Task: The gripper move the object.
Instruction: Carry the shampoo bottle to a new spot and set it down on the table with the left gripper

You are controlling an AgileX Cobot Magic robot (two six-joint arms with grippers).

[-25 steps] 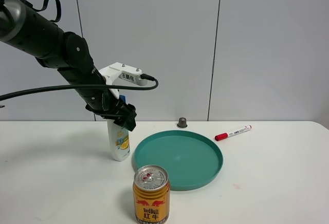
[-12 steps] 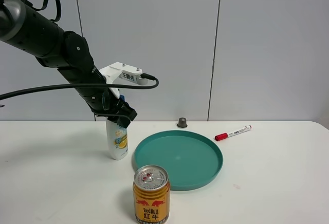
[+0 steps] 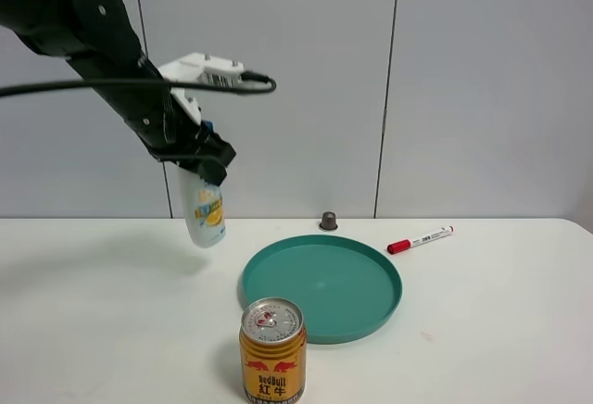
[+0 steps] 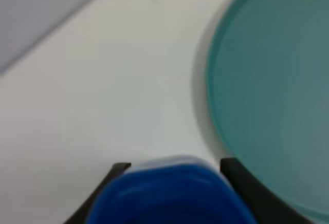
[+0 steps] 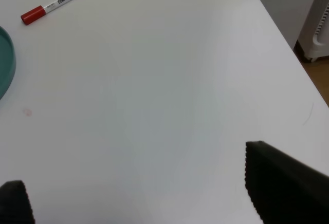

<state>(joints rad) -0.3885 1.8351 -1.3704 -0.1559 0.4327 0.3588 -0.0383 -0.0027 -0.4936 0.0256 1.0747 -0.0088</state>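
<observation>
My left gripper [image 3: 197, 157] is shut on the white shampoo bottle [image 3: 204, 214] just below its blue cap. It holds the bottle in the air, clear of the table, left of the green tray [image 3: 321, 284]. The bottle hangs nearly upright, its yellow-orange and blue label facing the camera. In the left wrist view the blue cap [image 4: 172, 196] fills the space between the black jaws, with the tray's rim [image 4: 211, 100] to the right. My right gripper [image 5: 139, 193] is open and empty above bare table at the far right; the exterior view does not show it.
A gold Red Bull can [image 3: 272, 350] stands at the table's front, just before the tray. A red-capped white marker [image 3: 420, 239] lies behind the tray to the right and also shows in the right wrist view [image 5: 57, 1]. A small dark knob [image 3: 328, 220] sits by the wall.
My left arm has lifted the bottle off the table and carried it up and slightly left. The can, tray and marker have not moved.
</observation>
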